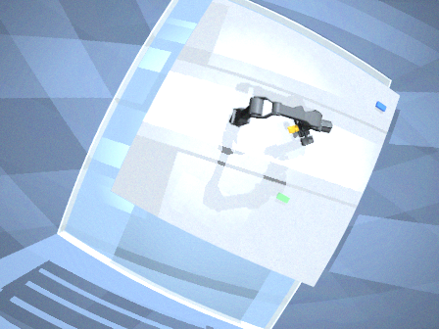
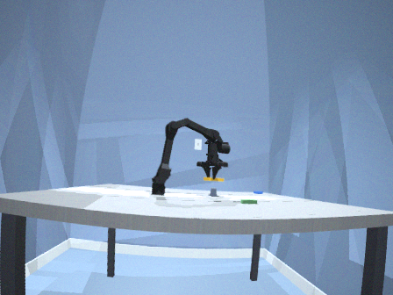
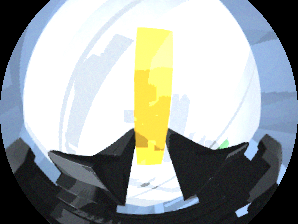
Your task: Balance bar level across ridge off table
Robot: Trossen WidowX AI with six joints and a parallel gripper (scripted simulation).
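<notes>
The yellow bar (image 1: 293, 129) (image 2: 219, 179) (image 3: 152, 105) is held in the air, nearly level in the exterior view. My gripper (image 1: 302, 131) (image 2: 210, 178) (image 3: 149, 131) points down, shut on the bar, with one finger on each side of it. In the wrist view most of the bar's length reaches beyond the fingertips. The small grey ridge (image 2: 213, 192) stands on the table below the bar in the exterior view, with a gap between them. The arm hides the ridge in the top view. In the wrist view the bar seems to cover most of it.
A green block (image 1: 282, 198) (image 2: 248, 202) (image 3: 224, 144) lies on the table (image 1: 235, 215) (image 2: 132, 219), apart from the ridge. A blue block (image 1: 380, 106) (image 2: 258, 192) lies near the table's far right corner in the top view.
</notes>
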